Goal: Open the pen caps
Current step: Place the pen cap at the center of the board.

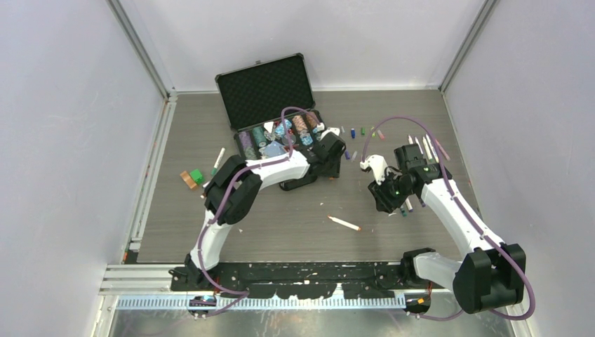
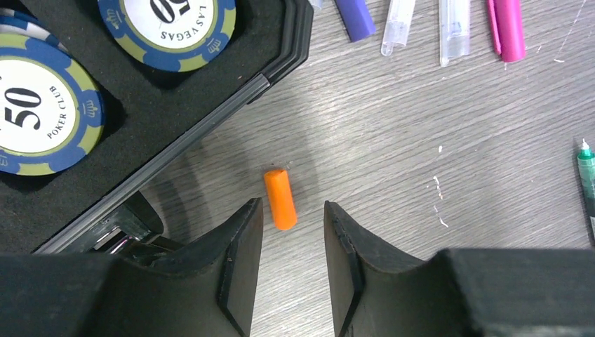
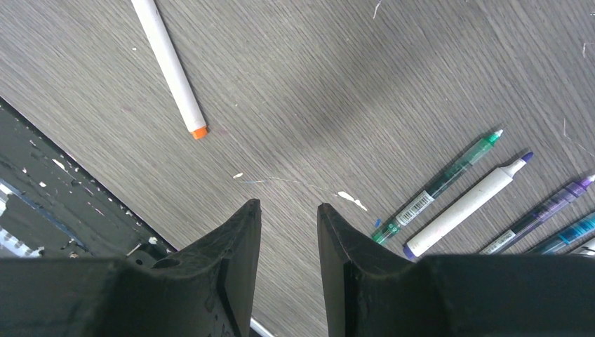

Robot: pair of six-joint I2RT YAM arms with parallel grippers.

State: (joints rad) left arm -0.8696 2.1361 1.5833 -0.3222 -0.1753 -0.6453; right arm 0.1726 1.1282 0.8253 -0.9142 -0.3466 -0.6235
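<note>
The black case (image 1: 263, 91) lies open at the back of the surface (image 1: 281, 225), with poker chips (image 2: 35, 116) in it. Just beside its edge, the left pincer (image 2: 291, 210) is open. An orange cap (image 2: 281, 199) lies on the surface with one end between the finger tips, not squeezed. More caps (image 1: 361, 131) lie in a row behind. The right pincer (image 3: 288, 210) is open too and holds nothing. A white pen (image 3: 168, 67) lies ahead of it. More pens (image 3: 438, 186) with bare tips lie beside it.

The black hard case (image 1: 265, 90) lies far on the grey wooden surface (image 1: 281, 217); small plastic pen caps (image 1: 363, 131) just right; slim marker pens (image 1: 421, 147) farther right.
</note>
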